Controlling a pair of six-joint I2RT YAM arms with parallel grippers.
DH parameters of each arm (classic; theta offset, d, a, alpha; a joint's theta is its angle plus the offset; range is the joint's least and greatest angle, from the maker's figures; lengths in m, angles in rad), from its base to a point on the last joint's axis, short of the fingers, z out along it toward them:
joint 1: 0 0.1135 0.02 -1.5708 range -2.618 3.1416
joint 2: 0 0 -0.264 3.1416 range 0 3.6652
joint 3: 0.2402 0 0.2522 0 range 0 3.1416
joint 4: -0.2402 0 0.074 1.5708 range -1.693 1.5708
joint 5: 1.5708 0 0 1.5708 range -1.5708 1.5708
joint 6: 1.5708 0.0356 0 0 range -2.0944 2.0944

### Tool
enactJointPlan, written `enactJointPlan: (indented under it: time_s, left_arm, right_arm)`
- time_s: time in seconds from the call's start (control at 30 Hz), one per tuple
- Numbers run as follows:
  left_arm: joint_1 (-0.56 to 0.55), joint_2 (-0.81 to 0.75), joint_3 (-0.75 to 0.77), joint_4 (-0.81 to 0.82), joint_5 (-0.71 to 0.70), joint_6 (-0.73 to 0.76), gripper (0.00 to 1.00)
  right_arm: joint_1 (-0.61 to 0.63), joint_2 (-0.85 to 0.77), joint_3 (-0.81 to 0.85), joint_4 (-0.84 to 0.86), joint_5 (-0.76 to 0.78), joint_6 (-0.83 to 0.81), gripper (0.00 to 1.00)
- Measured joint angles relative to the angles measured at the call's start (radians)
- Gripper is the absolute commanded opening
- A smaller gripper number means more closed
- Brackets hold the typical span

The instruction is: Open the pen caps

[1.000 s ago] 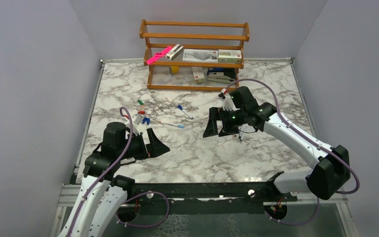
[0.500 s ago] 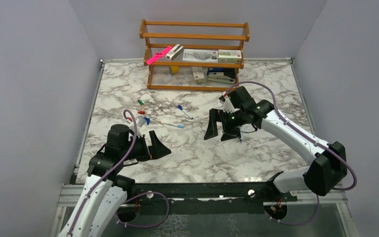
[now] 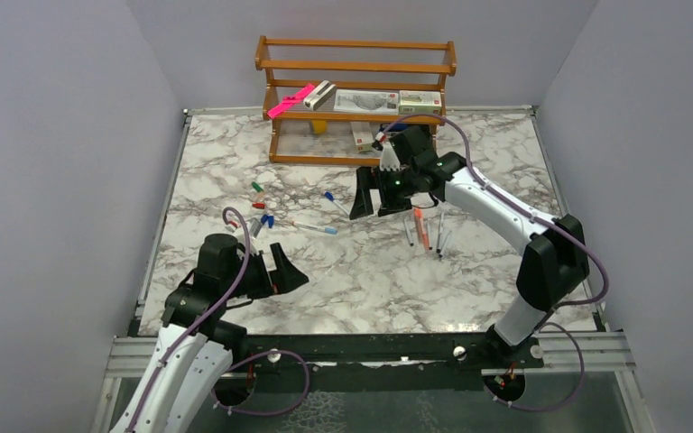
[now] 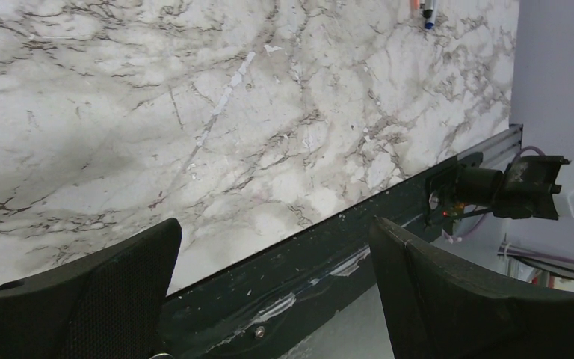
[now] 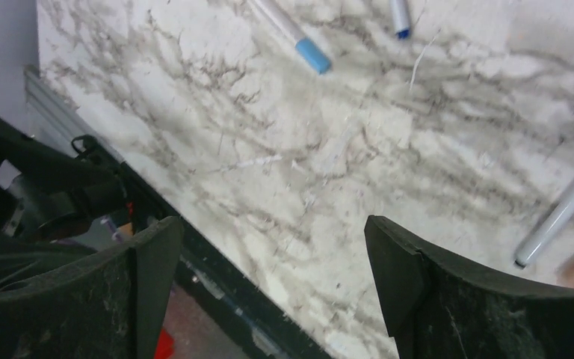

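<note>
Both jaws stand wide and empty: the right gripper [image 3: 372,205] hangs low beside two blue-ended pens [image 3: 335,203], probably lining up on one, while the left gripper [image 3: 278,273] waits near the marble table's [image 3: 505,162] front edge. About four more pens [image 3: 422,231] lie together right of the right gripper; about four loose pen caps [image 3: 260,206] sit far left

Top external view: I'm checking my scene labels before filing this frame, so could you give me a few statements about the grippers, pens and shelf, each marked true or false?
1. The right gripper is open, with nothing between its fingers. True.
2. The left gripper is shut on a pen. False: it is open and empty.
3. The pink bar lies on the table among the pens. False: it rests on the wooden shelf.
4. An orange-red pen lies on the table, apart from the right gripper. True.
</note>
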Motion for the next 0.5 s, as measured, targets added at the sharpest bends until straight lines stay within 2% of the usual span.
enactJointPlan:
  time_s: [0.27,0.5]
  left_arm:
    - [0.000,0.071,0.047,-0.005,-0.107,-0.056,0.99]
    - [0.000,0.290,0.260,0.018,-0.184,-0.053,0.99]
  right_arm:
    - [0.001,0.134,-0.009,0.156,0.060,-0.074,0.75]
    - [0.018,0.269,0.052,0.223,0.098,-0.170,0.69]
